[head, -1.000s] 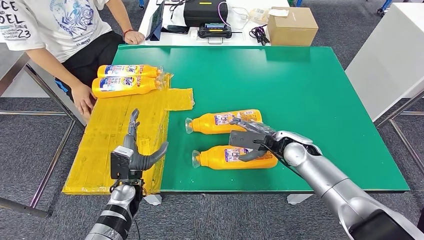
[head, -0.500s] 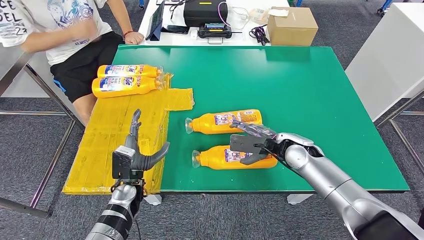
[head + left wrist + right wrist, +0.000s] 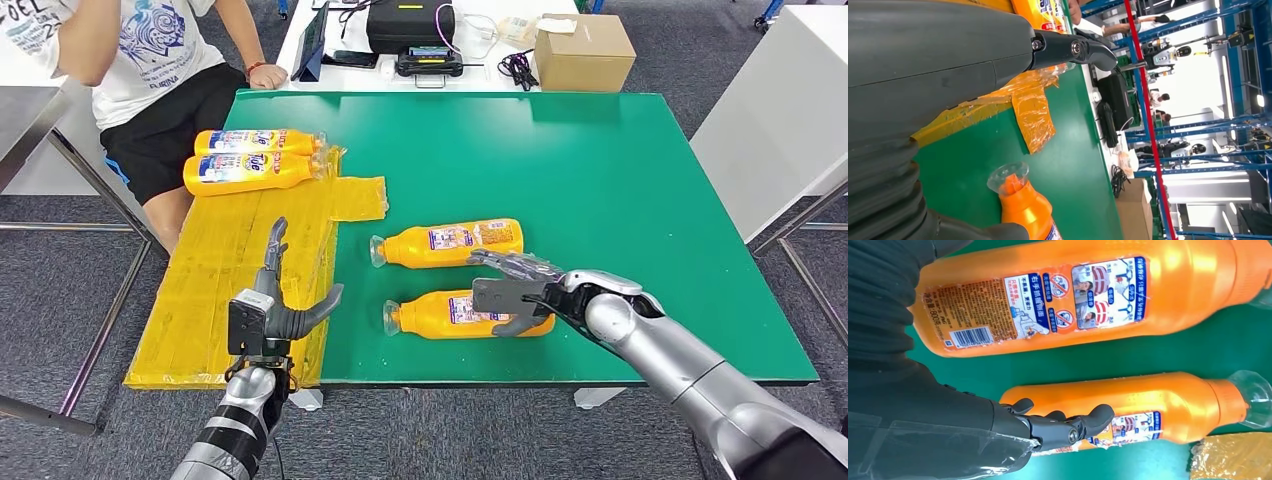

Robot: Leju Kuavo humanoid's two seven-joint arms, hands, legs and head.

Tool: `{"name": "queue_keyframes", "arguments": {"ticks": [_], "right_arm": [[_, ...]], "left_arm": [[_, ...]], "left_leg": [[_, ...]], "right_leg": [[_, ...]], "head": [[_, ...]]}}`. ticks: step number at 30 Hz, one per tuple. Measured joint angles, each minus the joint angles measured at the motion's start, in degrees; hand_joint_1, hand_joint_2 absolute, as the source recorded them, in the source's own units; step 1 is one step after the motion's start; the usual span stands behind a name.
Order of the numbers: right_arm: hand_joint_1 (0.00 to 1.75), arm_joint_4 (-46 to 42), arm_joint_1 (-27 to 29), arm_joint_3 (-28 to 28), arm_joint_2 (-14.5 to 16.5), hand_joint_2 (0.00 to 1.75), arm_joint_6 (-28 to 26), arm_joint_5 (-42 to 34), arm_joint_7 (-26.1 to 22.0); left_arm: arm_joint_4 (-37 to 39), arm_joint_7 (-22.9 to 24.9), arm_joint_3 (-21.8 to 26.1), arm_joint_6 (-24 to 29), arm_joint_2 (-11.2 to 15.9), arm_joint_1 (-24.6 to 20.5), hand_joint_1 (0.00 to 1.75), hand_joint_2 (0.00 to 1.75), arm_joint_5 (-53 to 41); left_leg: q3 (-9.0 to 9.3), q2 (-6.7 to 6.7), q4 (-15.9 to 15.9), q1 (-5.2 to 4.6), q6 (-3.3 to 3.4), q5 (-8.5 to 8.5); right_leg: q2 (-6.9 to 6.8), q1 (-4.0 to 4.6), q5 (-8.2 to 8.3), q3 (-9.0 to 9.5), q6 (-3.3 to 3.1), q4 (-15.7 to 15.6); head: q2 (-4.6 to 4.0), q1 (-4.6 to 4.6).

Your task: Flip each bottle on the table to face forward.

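Lying on their sides on the green worktop (image 3: 620, 170), two orange bottles point their clear caps toward the yellow taped area (image 3: 240, 270). The near bottle (image 3: 455, 314) and the far bottle (image 3: 447, 243) both show their back labels: a barcode, blocks of small Chinese print and blue-framed pictures, too fine to read apart from "800" near the barcode in the right wrist view. The right hand (image 3: 512, 292) hovers over the base end of the near bottle, its dark fingers (image 3: 1068, 426) spread and loosely curved over the gap toward the far bottle without closing around it; whether they touch the plastic cannot be told. The left hand (image 3: 272, 310) is raised above the yellow area, holding nothing, fingers apart and pointing away from the robot. Two more orange bottles (image 3: 255, 157) lie side by side at the far end of the yellow area, front labels up with a blue and red logo. A person (image 3: 150, 70) in a printed white shirt sits beside them. A cardboard box (image 3: 584, 50) sits on the table beyond.
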Motion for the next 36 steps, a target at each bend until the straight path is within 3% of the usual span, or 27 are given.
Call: {"name": "queue_keyframes", "arguments": {"ticks": [24,36], "right_arm": [[0.00,1.1,1.3,5.4,-0.5,1.75,-1.6,1.5,1.6],[0.00,5.3,2.1,6.5,1.6,1.75,-4.9,5.8,2.6]], "left_arm": [[2.5,0.0,-0.6,-1.0,-0.6,-1.1,0.00,1.75,0.2],[3.5,0.0,-0.8,-1.4,-1.0,-1.8,0.00,1.75,0.3]], "left_leg": [[0.00,-0.01,0.0,0.00,0.00,0.00],[0.01,0.00,0.0,0.01,0.00,0.00]], "right_leg": [[0.00,0.00,0.00,0.00,0.00,0.0],[0.00,0.01,0.00,0.01,0.00,0.0]], "head": [[0.00,-0.01],[0.00,0.00]]}}
